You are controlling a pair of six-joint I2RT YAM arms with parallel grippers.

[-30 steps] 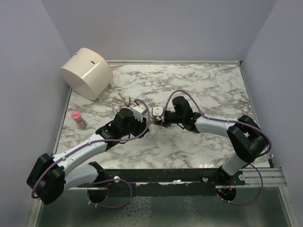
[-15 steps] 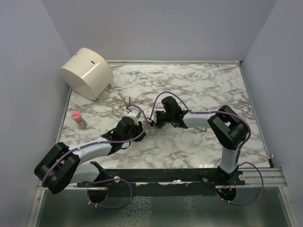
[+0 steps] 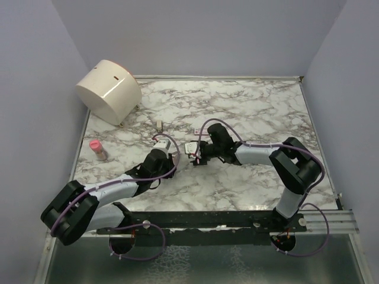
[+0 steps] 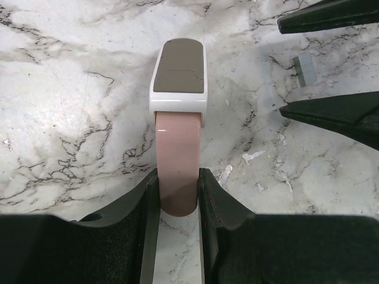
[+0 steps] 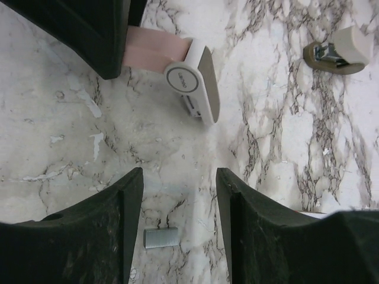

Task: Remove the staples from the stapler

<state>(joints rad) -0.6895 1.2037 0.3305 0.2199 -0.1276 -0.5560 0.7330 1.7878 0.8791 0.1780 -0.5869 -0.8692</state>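
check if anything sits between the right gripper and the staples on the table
Nothing visible does. The staples lie on the bare table, in the gap between the open fingers of the right gripper. The stapler, clamped in the left gripper, sits farther out, not between them.

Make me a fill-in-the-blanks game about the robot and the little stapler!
1. The left gripper is shut on the ___ end of the stapler.
2. The right gripper is ___.
3. The staples lie on the table ___ the right gripper's fingers.
Missing words: pink, open, between.
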